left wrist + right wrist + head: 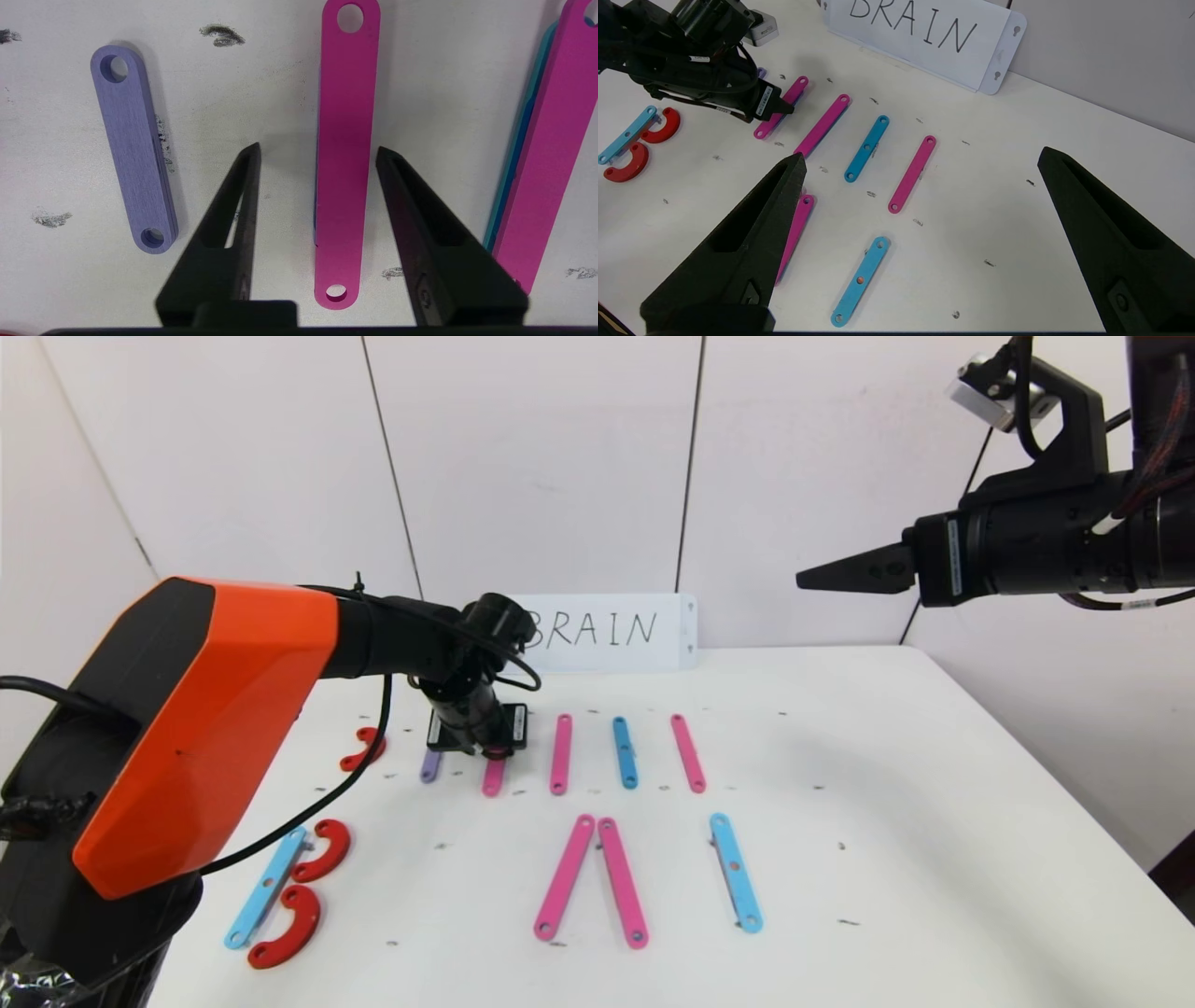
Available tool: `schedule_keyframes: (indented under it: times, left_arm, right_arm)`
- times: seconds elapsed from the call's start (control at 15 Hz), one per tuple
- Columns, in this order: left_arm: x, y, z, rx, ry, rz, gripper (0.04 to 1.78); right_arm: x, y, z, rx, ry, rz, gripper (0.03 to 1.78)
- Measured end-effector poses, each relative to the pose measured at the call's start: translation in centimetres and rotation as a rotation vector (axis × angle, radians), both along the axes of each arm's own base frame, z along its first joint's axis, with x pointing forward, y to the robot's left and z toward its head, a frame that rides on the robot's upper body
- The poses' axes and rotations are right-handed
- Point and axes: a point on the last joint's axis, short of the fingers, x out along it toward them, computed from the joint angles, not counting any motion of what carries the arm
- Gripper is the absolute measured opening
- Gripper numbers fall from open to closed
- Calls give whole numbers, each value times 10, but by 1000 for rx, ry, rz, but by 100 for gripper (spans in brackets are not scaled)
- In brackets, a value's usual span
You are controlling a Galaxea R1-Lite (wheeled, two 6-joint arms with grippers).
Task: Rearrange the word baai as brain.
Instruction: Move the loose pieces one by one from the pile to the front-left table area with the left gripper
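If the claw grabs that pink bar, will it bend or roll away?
Probably neither. The pink bar looks like flat, stiff plastic, so it should stay straight. Lying flat on the table, it can't roll, but it may slide. The open left claw straddles it; thin edges might slip.

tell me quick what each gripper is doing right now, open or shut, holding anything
Left gripper: open, fingers straddling a pink bar on the table, not gripping it.
Right gripper: open, empty, raised above the table.
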Motion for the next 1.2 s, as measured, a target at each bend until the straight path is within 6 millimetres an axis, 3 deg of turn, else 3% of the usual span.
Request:
schedule_keyframes:
  times: [0.2, 0.73, 0.93, 1.2]
  left_arm:
    - [0, 0, 0, -1, 1, -2, 34]
    - [-3, -1, 7, -7, -11, -5, 29]
    - [-10, 2, 30, -23, -54, -10, 29]
    - [-32, 12, 82, -48, -145, -25, 29]
  right_arm:
    - [0, 0, 0, -1, 0, 0, 174]
    - [0, 0, 0, 0, 1, 0, 174]
    - [0, 0, 0, -1, 1, 0, 174]
    - [0, 0, 0, -1, 2, 0, 174]
